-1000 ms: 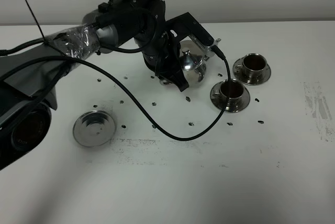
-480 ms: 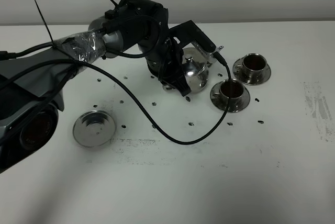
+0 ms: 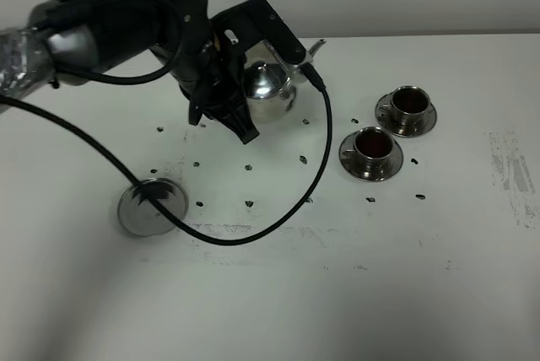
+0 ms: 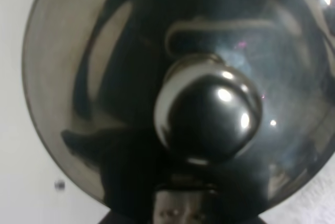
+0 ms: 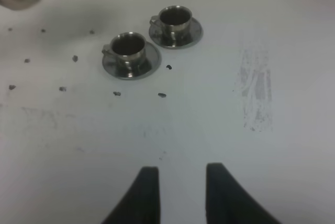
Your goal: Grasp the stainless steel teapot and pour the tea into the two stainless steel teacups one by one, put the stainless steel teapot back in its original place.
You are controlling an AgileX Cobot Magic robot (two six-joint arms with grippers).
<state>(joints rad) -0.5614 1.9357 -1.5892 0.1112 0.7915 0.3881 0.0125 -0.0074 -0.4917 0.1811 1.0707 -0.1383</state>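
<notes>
My left gripper is shut on the stainless steel teapot and holds it above the table, left of the cups. The left wrist view is filled by the teapot's domed lid and knob; the fingers are hidden there. The two stainless steel teacups stand on saucers at the right: the near cup and the far cup. Both hold dark reddish-brown tea. They also show in the right wrist view. My right gripper is open and empty, well short of the cups.
A lone round steel saucer lies at the front left of the white table. A black cable loops from the left arm across the table. Small dark marks dot the tabletop.
The left arm has carried the teapot to the left and farther back, away from the two cups. The cups and the lone saucer have not moved.
</notes>
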